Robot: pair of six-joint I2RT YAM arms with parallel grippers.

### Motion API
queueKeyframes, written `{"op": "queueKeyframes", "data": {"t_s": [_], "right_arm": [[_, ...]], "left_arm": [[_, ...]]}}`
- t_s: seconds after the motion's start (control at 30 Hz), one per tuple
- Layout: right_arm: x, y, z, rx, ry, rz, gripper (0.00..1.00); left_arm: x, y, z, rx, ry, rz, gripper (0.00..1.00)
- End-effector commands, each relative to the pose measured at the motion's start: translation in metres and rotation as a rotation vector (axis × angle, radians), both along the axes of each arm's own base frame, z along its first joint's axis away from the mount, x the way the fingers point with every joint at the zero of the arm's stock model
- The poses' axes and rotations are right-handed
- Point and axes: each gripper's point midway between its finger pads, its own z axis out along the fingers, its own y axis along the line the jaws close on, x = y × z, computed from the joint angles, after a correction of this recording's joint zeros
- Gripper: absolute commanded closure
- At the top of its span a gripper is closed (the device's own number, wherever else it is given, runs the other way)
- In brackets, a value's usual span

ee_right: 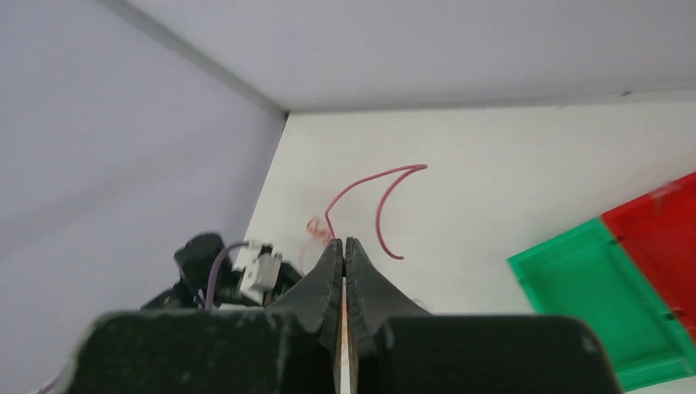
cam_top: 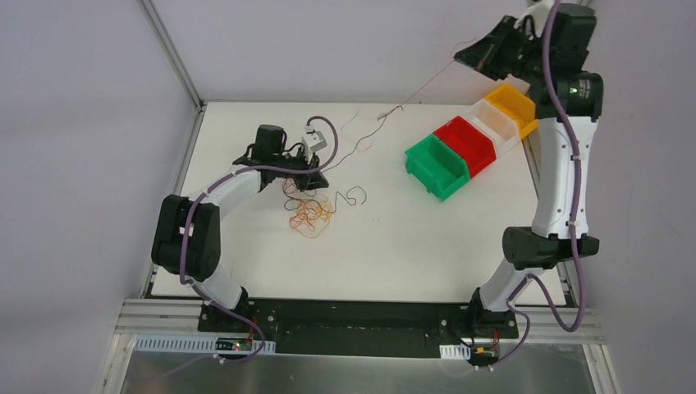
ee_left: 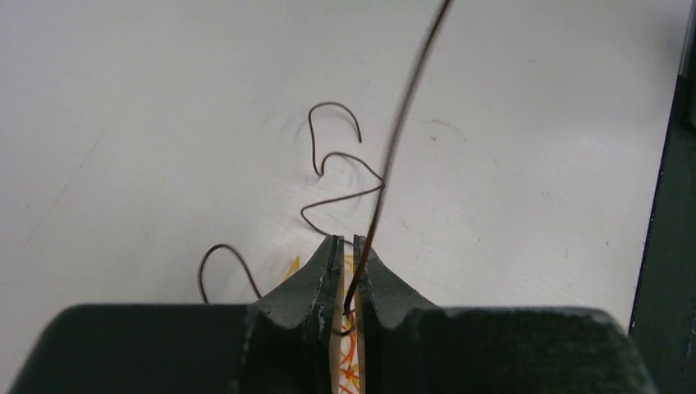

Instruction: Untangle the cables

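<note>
Top external: cables [cam_top: 308, 212], a small knot of red, orange and yellow curls, table centre-left, at 6 o'clock of left gripper [cam_top: 318, 171]. One strand [cam_top: 427, 84] runs taut toward 2 o'clock, up to right gripper [cam_top: 461, 57], which is raised at 12 o'clock of bins [cam_top: 427, 172].

Left jaws: pinched narrow on dark wire [ee_left: 386, 164] above the knot.

Right jaws: closed on reddish wire [ee_right: 361, 182]; possibly the same strand, too thin to confirm.

Handling: feather-light, springy, snags readily, kinks if yanked. Grip near a free end; draw slowly.
</note>
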Motion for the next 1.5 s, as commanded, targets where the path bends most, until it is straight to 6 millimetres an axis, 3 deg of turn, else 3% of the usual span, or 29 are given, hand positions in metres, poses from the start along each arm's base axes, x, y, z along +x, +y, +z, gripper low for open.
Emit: {"op": "queueKeyframes", "data": {"t_s": [0.0,0.07,0.2,0.37,0.53,0.77,1.13,1.2,1.37,1.47], "right_arm": [[-0.01,-0.071,0.098,0.074,-0.301,-0.235,1.0],[-0.009,-0.081,0.102,0.093,-0.303,-0.256,1.0],[-0.009,-0.089,0.1,0.11,-0.293,-0.263,1.0],[-0.003,-0.105,0.096,0.105,-0.289,-0.302,1.0],[0.008,-0.157,0.106,0.081,-0.344,-0.45,1.0],[0.017,-0.217,0.126,0.041,-0.442,-0.61,1.0],[0.01,-0.307,0.137,-0.096,-0.538,-0.928,1.0],[0.008,-0.316,0.137,-0.101,-0.536,-0.948,1.0],[0.015,-0.313,0.125,-0.098,-0.508,-0.905,1.0],[0.016,-0.315,0.128,-0.11,-0.524,-0.906,1.0]], "left_arm": [[-0.011,0.027,-0.037,0.113,0.138,0.046,0.88],[-0.013,0.031,-0.04,0.138,0.14,0.039,0.88],[-0.019,0.044,-0.048,0.219,0.123,0.027,1.0],[-0.022,0.067,-0.049,0.261,0.124,0.052,1.0],[-0.028,0.105,-0.062,0.335,0.16,0.086,1.0],[-0.04,0.136,-0.087,0.44,0.181,0.07,1.0],[-0.036,0.146,-0.086,0.47,0.199,0.067,1.0],[-0.037,0.15,-0.088,0.488,0.193,0.064,1.0],[-0.036,0.152,-0.088,0.482,0.2,0.06,1.0],[-0.032,0.15,-0.086,0.47,0.217,0.071,1.0]]}}
